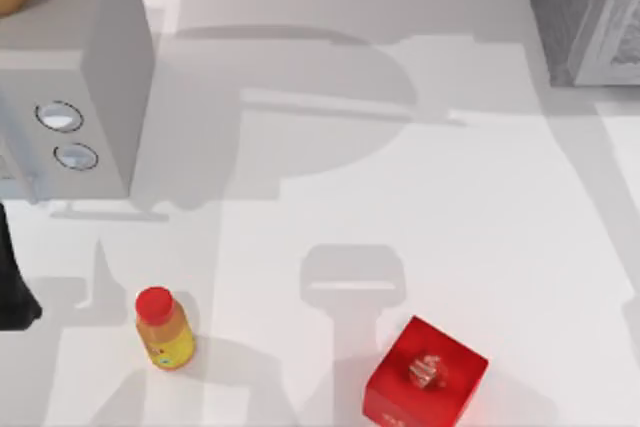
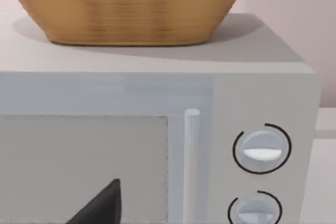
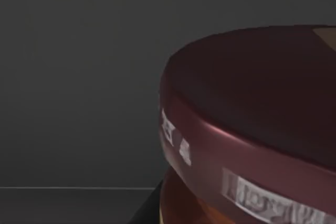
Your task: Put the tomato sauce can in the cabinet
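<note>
Tomato sauce can [image 3: 252,129] close before right wrist camera

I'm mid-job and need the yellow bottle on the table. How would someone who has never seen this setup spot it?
Start at the grey box with two round knobs at the table's left side, then come toward the near edge. The bottle lies there, left of the red box. It alone is yellow with a red cap.

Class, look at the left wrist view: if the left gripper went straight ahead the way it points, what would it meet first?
Probably the microwave, around its front door panel, below the basket; depth is unclear.
</note>
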You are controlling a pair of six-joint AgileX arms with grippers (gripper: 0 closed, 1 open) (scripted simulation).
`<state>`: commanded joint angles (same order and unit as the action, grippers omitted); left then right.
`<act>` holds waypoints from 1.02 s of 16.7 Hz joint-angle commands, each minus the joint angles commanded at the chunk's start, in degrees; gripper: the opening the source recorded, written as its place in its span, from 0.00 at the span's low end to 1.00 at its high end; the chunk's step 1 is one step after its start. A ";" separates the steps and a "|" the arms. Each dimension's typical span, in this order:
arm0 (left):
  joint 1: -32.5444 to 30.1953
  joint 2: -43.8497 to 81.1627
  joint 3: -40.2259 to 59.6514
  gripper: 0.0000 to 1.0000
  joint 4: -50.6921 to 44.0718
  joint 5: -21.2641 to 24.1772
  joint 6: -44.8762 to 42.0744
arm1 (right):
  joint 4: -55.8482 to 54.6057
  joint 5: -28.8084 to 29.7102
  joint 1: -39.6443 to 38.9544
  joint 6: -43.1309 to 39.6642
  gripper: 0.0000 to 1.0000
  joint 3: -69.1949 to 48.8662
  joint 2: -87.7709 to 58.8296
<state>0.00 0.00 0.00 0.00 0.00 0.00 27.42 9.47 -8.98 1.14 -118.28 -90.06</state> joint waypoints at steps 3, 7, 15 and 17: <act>0.00 0.00 0.00 1.00 0.00 0.00 0.00 | -0.82 -0.90 0.82 -0.09 0.00 -4.15 -4.63; 0.00 0.00 0.00 1.00 0.00 0.00 0.00 | -1.81 -1.97 2.17 -0.19 0.00 -11.03 -14.29; 0.00 0.00 0.00 1.00 0.00 0.00 0.00 | -2.47 -2.50 3.09 -0.08 0.15 -13.47 -16.85; 0.00 0.00 0.00 1.00 0.00 0.00 0.00 | -2.47 -2.50 3.09 -0.08 0.30 -13.47 -16.85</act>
<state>0.00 0.00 0.00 0.00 0.00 0.00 24.94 6.97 -5.89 1.06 -131.74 -106.91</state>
